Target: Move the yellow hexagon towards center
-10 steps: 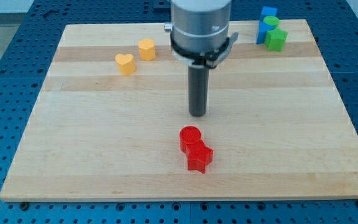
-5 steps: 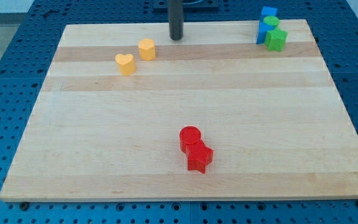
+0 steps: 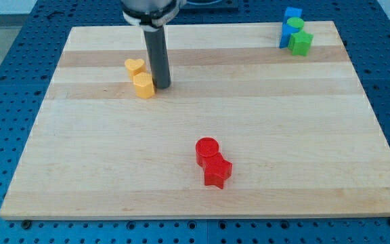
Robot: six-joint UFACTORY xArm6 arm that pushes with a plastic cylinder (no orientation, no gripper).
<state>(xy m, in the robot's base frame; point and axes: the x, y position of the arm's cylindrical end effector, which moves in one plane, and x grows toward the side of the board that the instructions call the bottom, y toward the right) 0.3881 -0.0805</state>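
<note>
The yellow hexagon [image 3: 143, 86] lies on the wooden board [image 3: 202, 196] in its upper left part, just below the yellow heart [image 3: 135, 66] and touching it or nearly so. My tip [image 3: 161, 87] stands right against the hexagon's right side. The dark rod rises from there to the view's top edge.
A red cylinder [image 3: 207, 149] and a red star [image 3: 217, 171] sit together below the board's middle. At the top right corner a blue block [image 3: 292, 13], a green round block [image 3: 294, 26] and a green star [image 3: 300, 43] are clustered.
The rod went from the board's middle to the top edge, then down and left. The yellow hexagon has moved down and left, from right of the heart to below it.
</note>
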